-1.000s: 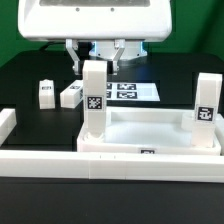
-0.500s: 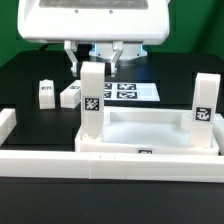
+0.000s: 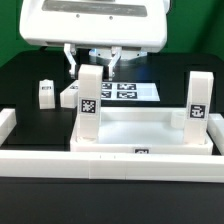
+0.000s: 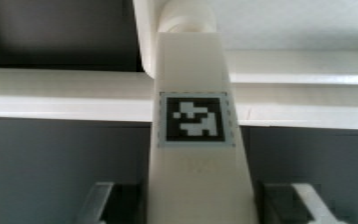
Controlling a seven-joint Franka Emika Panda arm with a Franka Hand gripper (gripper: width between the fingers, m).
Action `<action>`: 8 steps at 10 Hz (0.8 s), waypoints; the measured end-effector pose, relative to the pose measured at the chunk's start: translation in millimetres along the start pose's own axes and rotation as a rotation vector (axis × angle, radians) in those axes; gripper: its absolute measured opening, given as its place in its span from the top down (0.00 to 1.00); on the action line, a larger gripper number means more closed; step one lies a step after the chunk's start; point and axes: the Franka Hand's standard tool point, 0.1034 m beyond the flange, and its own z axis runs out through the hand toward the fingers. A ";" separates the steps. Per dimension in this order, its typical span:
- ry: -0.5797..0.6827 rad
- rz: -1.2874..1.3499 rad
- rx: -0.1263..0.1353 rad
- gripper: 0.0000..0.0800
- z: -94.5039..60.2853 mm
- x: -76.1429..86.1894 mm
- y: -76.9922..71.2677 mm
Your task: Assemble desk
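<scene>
The white desk top (image 3: pixel 150 128) lies as a shallow tray against the front rail. Two white tagged legs stand upright in its corner sockets: one on the exterior view's left (image 3: pixel 89 105) and one on the right (image 3: pixel 196 110). My gripper (image 3: pixel 93 62) hangs over the top of the left leg, one finger on each side. In the wrist view this leg (image 4: pixel 197 110) runs between the fingers (image 4: pixel 105 200) with a dark gap on both sides, but the gripper (image 4: pixel 202 205) is closed on it. Two loose legs (image 3: pixel 45 92) (image 3: pixel 70 95) lie on the black table behind.
The marker board (image 3: pixel 128 90) lies flat behind the desk top. A long white border rail (image 3: pixel 110 165) runs along the front and turns up at the exterior view's left (image 3: pixel 8 125). The arm's white body (image 3: pixel 95 20) fills the upper part of the view.
The desk top with both upright legs has shifted slightly to the exterior view's left, and my gripper has moved left with it. The loose legs have not moved.
</scene>
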 end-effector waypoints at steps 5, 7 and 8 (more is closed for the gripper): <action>-0.027 0.002 0.024 0.29 -9.8 10.9 -3.5; -0.052 0.006 0.045 0.19 -22.1 19.7 -4.4; -0.065 0.009 0.053 0.19 -24.8 24.8 -2.9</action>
